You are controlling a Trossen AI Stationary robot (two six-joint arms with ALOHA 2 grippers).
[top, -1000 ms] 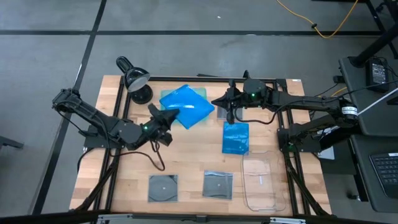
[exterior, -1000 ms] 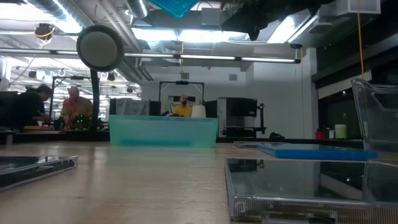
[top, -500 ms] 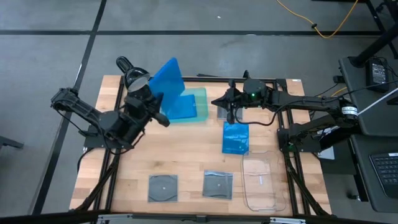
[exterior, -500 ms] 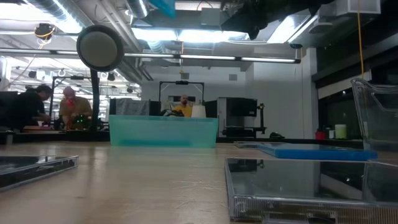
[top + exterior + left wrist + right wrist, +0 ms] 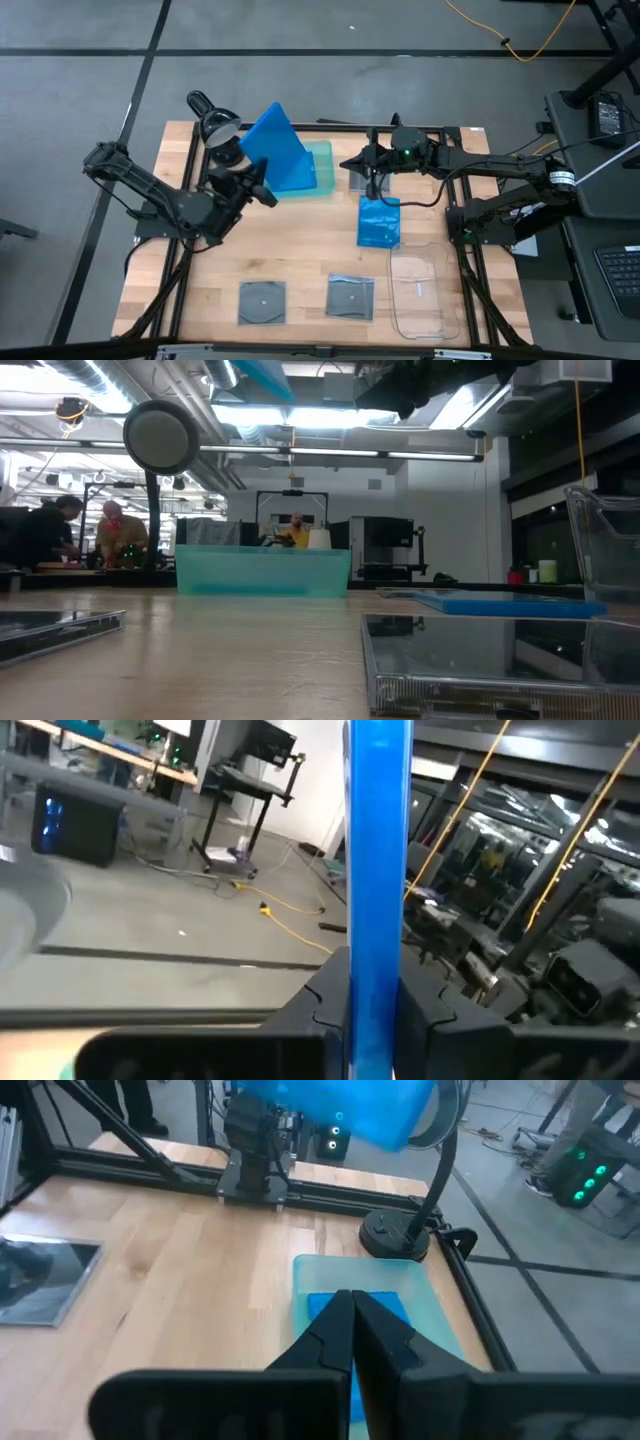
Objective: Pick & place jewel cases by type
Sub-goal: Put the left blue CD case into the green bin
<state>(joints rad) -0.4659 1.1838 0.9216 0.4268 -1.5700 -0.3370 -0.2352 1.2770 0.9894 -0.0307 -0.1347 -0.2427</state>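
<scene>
My left gripper (image 5: 252,180) is shut on a bright blue jewel case (image 5: 276,143), which is in the air over the left end of the translucent green tray (image 5: 322,163). The wrist view shows that case edge-on (image 5: 377,840). A second blue case (image 5: 362,1306) lies flat in the green tray. A third (image 5: 378,221) lies flat on the table right of centre. Two grey-clear square cases (image 5: 262,300) (image 5: 350,296) lie flat near the front edge. My right gripper (image 5: 374,180) hangs shut and empty just right of the green tray, above the table. My left gripper pinches the blue case between its two fingers at the end nearest the arm (image 5: 376,995), one finger on each broad face. The fingers reach in level from the table's left. The case stands on edge, lifted clear above the green tray.
A black desk lamp (image 5: 216,126) stands at the far left corner, close behind the held case. A clear plastic tray (image 5: 418,292) sits at the near right. Black frame rails run along the table's edges. Bare wood lies in the middle (image 5: 300,240).
My left gripper has rolled about its own axis, turning the blue case from lying nearly flat over the green tray to standing on edge. The gripper and case have also shifted a little toward the table's left. My right gripper has stayed in place.
</scene>
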